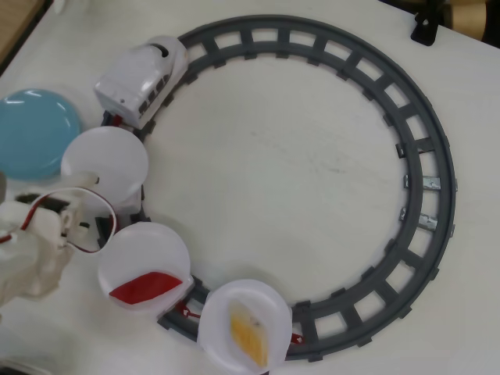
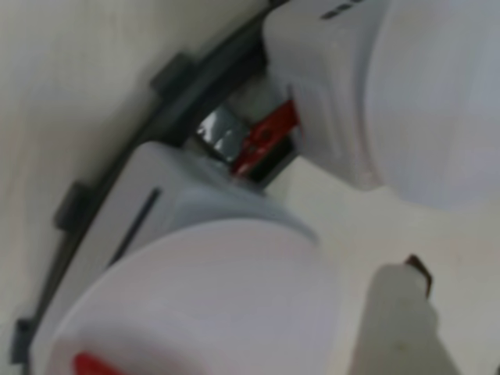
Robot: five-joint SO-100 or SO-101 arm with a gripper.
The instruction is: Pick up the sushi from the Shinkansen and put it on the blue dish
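- Sushi [image 1: 145, 286] lies flat on the middle white plate [image 1: 144, 251] of the three behind the Shinkansen [image 1: 143, 81], low on that plate, toward the bottom of the overhead view.
- Its long axis runs slantwise in the overhead view, from the plate's lower left up toward its right rim, with pointed ends.
- Robot arm [image 1: 35, 246] sits at the left edge of the overhead view, just beside that plate; the red piece lies to its right and slightly below.
- Jaws: the overhead view does not show the fingertips clearly, and the wrist view shows only one pale fingertip [image 2: 398, 320] at lower right, so I cannot tell how far open they are. Nothing appears to be held.
- In the wrist view a sliver of red [image 2: 94, 365] shows at the bottom edge on the near plate, left of the finger; the jaws are not yet over it.
- Blue dish [image 1: 31, 129] rests on the surface at upper left, beside the first plate [image 1: 104, 160] and empty.
- Yellow-orange sushi [image 1: 250, 334] sits on the last plate, not the target.
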